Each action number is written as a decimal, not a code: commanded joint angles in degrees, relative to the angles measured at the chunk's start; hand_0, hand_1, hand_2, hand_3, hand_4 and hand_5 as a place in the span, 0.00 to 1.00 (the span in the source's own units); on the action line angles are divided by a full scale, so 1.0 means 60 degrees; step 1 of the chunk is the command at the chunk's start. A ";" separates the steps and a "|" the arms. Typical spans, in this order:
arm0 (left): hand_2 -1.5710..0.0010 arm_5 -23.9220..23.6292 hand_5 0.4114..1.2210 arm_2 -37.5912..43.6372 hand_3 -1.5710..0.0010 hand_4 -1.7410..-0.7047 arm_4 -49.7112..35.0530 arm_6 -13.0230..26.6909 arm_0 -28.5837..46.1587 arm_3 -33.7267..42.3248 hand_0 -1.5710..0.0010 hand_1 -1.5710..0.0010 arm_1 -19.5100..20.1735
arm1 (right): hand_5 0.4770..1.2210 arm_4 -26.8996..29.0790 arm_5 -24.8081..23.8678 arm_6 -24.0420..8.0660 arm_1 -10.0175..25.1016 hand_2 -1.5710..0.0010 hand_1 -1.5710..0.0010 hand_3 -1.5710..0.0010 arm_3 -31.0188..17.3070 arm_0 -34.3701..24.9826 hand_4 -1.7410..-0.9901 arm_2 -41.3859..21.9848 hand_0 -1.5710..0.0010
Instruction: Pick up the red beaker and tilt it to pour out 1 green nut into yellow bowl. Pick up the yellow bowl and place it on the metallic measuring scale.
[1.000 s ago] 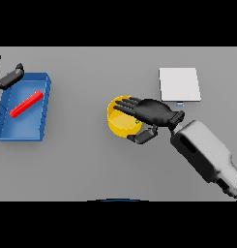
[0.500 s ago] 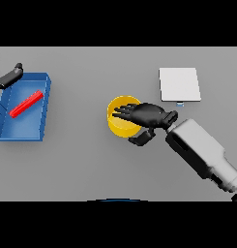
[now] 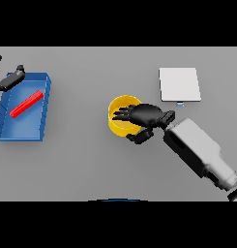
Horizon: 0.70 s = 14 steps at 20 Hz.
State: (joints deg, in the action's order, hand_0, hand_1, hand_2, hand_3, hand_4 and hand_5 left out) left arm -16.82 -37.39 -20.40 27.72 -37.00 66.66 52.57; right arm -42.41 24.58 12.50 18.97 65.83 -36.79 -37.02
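The yellow bowl stands on the grey table near the middle. My right hand lies over the bowl's right side. Its fingers reach over the rim into the bowl and its thumb curls against the outer wall, about to grip the rim. The bowl's inside is partly hidden by the hand. The red beaker lies on its side in a blue tray at the left. The metallic measuring scale, a pale square plate, lies at the back right. My left hand is open at the tray's far left corner.
The blue tray takes up the left side of the table. My right forearm crosses the lower right, just in front of the scale. A small blue mark sits at the scale's near edge.
My right hand has sunk a little towards the bowl and its fingers and thumb are closing on the rim. The bowl has barely shifted. The left hand has not moved.
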 commanded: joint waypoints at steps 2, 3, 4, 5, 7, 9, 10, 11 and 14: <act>1.00 0.0050 0.39 0.0050 1.00 0.91 -0.0046 0.0071 -0.0116 -0.0167 1.00 1.00 -0.0074 | 0.53 -0.0048 -0.0010 -0.0062 -0.0089 0.87 0.91 0.84 -0.0015 0.0102 0.46 -0.0091 0.89; 1.00 0.0060 0.39 0.0009 1.00 0.92 -0.0016 0.0027 -0.0072 -0.0187 1.00 1.00 -0.0095 | 0.63 -0.0080 0.0010 0.0088 -0.0047 0.82 0.84 0.79 -0.0024 0.0073 0.41 -0.0137 0.79; 1.00 0.0076 0.39 0.0031 1.00 0.92 -0.0017 -0.0002 -0.0099 -0.0152 1.00 1.00 -0.0056 | 0.70 -0.0107 0.0111 -0.0050 -0.0015 0.76 0.76 0.73 0.0177 0.0093 0.35 -0.0184 0.70; 1.00 0.0034 0.40 0.0053 1.00 0.91 -0.0042 -0.0045 -0.0069 -0.0125 1.00 1.00 -0.0062 | 0.76 -0.0141 0.0104 0.0035 -0.0021 0.69 0.68 0.59 0.0090 0.0044 0.36 -0.0206 0.60; 1.00 0.0042 0.40 0.0035 1.00 0.92 0.0015 0.0009 -0.0140 -0.0148 1.00 1.00 -0.0032 | 0.85 -0.0090 0.0174 0.0230 -0.0011 0.50 0.49 0.38 -0.0057 -0.0042 0.29 -0.0190 0.40; 1.00 0.0139 0.40 0.0046 1.00 0.92 -0.0010 -0.0016 -0.0155 -0.0240 1.00 1.00 -0.0035 | 0.90 -0.0015 0.0241 0.0250 0.0088 0.32 0.31 0.34 0.0121 0.0059 0.20 -0.0190 0.26; 1.00 0.0050 0.40 -0.0010 1.00 0.91 0.0029 -0.0052 -0.0068 -0.0207 1.00 1.00 -0.0103 | 0.92 -0.0016 0.0208 0.0216 0.0121 0.26 0.25 0.33 0.0211 0.0118 0.16 -0.0206 0.21; 1.00 0.0047 0.40 -0.0028 1.00 0.91 0.0036 -0.0026 -0.0144 -0.0256 1.00 1.00 -0.0207 | 0.94 -0.0025 0.0262 0.0125 0.0120 0.20 0.20 0.31 0.0253 0.0077 0.13 -0.0217 0.16; 1.00 0.0074 0.39 0.0014 1.00 0.92 0.0030 -0.0107 -0.0152 -0.0193 1.00 1.00 -0.0097 | 0.97 0.0001 0.0427 -0.0334 0.0196 0.10 0.10 0.27 0.0443 -0.0050 0.08 -0.0133 0.08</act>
State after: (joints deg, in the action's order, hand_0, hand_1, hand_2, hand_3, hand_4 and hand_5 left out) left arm -16.37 -37.31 -20.22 27.04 -37.92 65.51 51.98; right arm -42.38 27.13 10.54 20.15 68.49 -37.11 -37.82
